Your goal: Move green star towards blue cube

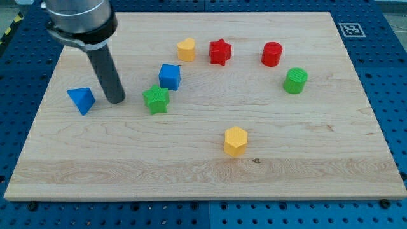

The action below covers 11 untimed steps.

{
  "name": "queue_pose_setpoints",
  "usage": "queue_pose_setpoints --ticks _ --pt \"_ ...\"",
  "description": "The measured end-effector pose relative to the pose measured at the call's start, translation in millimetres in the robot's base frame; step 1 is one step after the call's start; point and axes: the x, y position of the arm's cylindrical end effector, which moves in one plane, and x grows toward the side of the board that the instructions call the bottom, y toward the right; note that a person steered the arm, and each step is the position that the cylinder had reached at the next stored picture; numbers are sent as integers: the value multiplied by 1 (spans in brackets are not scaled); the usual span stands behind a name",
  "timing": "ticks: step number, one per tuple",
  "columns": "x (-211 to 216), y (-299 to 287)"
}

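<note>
Pale wooden tabletop [191, 159] | my tip [116, 100] sits view-left of green plastic star [156, 99] | no hand fitted | blue plastic cube [170, 76] stands beyond the star | you nudge gently up-right.

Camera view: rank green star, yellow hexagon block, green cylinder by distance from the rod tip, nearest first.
My tip is on the board at the view's left.
1. green star, just right of the tip
2. yellow hexagon block, lower centre
3. green cylinder, far right

Green star [156, 100], blue cube [170, 76], red star [220, 51], yellow hexagon [235, 140], pale wooden board [305, 159].
</note>
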Motion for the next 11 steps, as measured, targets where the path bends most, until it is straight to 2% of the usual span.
queue_pose_setpoints --ticks 2,6,9,11 --pt "-6 24" --pt "2 24" --pt "-53 36" --pt "-21 36"
